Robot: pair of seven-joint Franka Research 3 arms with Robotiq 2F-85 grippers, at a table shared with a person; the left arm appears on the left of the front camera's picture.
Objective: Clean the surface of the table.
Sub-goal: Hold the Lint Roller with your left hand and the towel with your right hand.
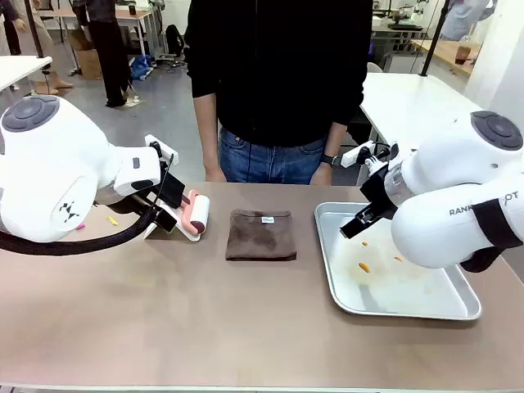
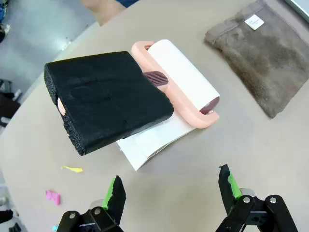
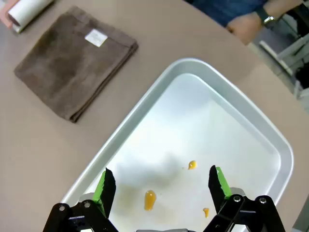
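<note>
Two grippers hang over the beige-brown table [image 1: 205, 327], both released and holding nothing. The left gripper [image 2: 169, 189] has its fingers spread wide above bare tabletop, just short of a black foam block [image 2: 108, 106] that lies across the handle of a pink lint roller [image 2: 181, 82]; a yellow scrap [image 2: 72, 169] and a pink scrap [image 2: 53, 196] lie nearby. The right gripper [image 3: 161, 186], equally wide, is poised over a metal tray [image 1: 327, 254] spotted with orange drops [image 3: 149, 198]. A folded brown towel [image 1: 261, 235] lies between roller and tray.
</note>
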